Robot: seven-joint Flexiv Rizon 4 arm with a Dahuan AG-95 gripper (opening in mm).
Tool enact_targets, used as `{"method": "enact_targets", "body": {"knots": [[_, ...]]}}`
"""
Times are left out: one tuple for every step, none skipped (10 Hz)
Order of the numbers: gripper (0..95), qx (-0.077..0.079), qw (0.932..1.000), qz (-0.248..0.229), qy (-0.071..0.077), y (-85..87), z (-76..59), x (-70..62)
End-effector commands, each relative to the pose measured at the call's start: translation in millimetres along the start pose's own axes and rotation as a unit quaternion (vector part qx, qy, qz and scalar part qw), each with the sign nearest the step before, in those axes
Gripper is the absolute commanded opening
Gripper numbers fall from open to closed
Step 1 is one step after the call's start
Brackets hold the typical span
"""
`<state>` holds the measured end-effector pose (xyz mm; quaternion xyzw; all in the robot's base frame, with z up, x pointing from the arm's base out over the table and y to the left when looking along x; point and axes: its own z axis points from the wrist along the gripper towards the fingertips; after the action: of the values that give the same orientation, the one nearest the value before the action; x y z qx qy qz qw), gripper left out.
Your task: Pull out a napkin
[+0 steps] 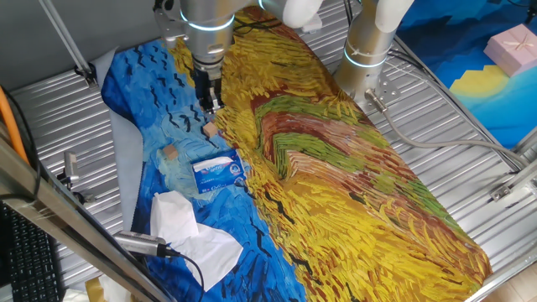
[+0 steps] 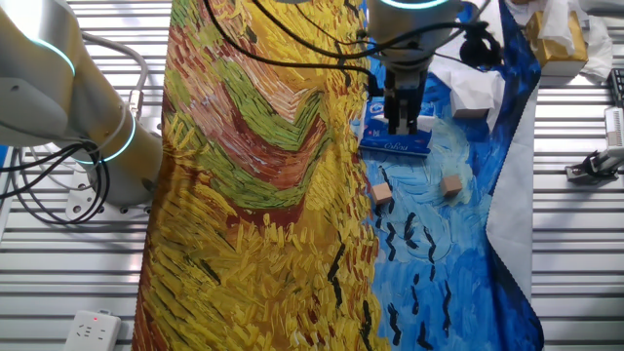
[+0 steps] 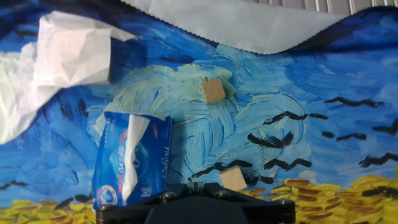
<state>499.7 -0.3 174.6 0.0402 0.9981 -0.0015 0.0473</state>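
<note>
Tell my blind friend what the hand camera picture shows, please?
A blue-and-white tissue pack lies on a painted blue and yellow cloth, with a white napkin peeking from its slot. Two small wooden blocks sit nearby, and loose white tissue lies farther off.

jaws [image 1: 211, 105] hang near tissue pack [image 1: 219, 172], seemingly empty.

Two small wooden blocks [image 3: 213, 91] [image 3: 234, 178] sit on a painted cloth [image 3: 298, 124], near a blue tissue pack [image 3: 132, 159].
</note>
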Motion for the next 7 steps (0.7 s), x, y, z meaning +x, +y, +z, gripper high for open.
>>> {"method": "enact_targets", "body": {"knots": [[0.0,-0.006,1.0000,0.002,0.005,-0.4,1.0,0.0],[0.0,-0.007,0.9999,0.001,0.010,-0.3,1.7,0.2],[0.0,-0.008,0.9999,0.001,0.014,0.0,3.0,0.7],[0.0,-0.010,0.9998,0.002,0.015,0.0,3.2,0.8],[0.0,-0.010,0.9998,0.001,0.015,0.0,3.2,0.8],[0.0,-0.010,0.9998,0.001,0.015,0.0,3.2,0.9],[0.0,-0.010,0.9998,0.001,0.014,0.0,3.2,0.9]]}}
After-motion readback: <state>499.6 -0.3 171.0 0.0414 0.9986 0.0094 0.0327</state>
